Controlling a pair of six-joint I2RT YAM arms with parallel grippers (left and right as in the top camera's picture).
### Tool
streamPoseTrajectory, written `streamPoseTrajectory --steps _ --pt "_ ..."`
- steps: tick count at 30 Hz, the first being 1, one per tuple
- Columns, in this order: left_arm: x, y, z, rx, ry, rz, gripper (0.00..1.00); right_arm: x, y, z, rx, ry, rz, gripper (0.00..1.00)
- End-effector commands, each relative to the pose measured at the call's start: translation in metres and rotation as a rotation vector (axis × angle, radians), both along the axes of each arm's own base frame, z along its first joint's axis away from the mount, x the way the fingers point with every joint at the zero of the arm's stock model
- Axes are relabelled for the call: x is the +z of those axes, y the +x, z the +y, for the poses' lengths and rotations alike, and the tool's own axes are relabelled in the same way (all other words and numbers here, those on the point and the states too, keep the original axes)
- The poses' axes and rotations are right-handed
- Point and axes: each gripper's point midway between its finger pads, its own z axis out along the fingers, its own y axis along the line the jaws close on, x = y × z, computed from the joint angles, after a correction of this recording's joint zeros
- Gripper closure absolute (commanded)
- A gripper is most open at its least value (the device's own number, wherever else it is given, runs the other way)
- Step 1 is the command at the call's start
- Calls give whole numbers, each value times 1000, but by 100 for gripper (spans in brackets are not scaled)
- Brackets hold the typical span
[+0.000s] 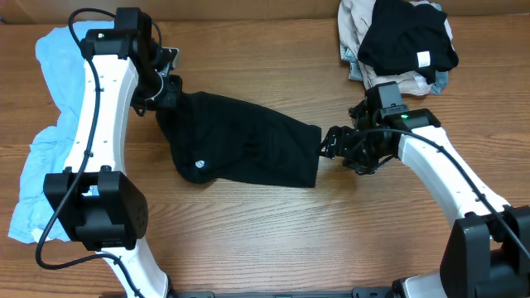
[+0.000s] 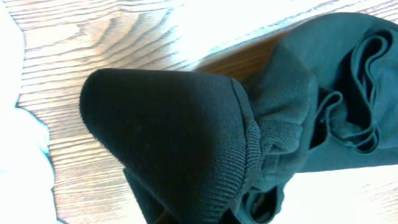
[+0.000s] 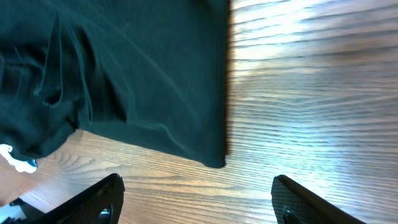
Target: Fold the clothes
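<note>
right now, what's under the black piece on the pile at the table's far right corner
Beige pieces lie under the black piece, showing past its left edge, with light fabric peeking out below. How many layers lie beneath its middle is covered.

My left arm (image 1: 103,108) reaches forward and its wrist turns inward; my left gripper (image 1: 161,89) is shut on the black cloth. My right arm (image 1: 431,165) bends inward, and my right gripper (image 3: 199,199) is spread wide.
</note>
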Motion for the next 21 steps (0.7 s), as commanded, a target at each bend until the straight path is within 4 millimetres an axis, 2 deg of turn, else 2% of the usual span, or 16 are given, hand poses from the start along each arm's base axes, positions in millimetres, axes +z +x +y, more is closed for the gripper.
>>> streamPoseTrajectory --steps 1,8,12,15,17,21 --pt "16 5 8 19 46 -37 96 3 -3 12 12 19 -6 20" --pt "35 4 21 33 119 -56 96 5 1 27 53 26 -53 23" --pt "52 6 21 43 116 -90 96 7 5 35 66 36 -84 43" --pt "60 7 18 47 106 -104 96 6 9 42 54 50 -101 76" --pt "61 7 14 50 95 -105 96 5 14 51 39 69 -122 94" --pt "61 8 -2 17 74 -110 96 2 26 72 1 125 -173 96"
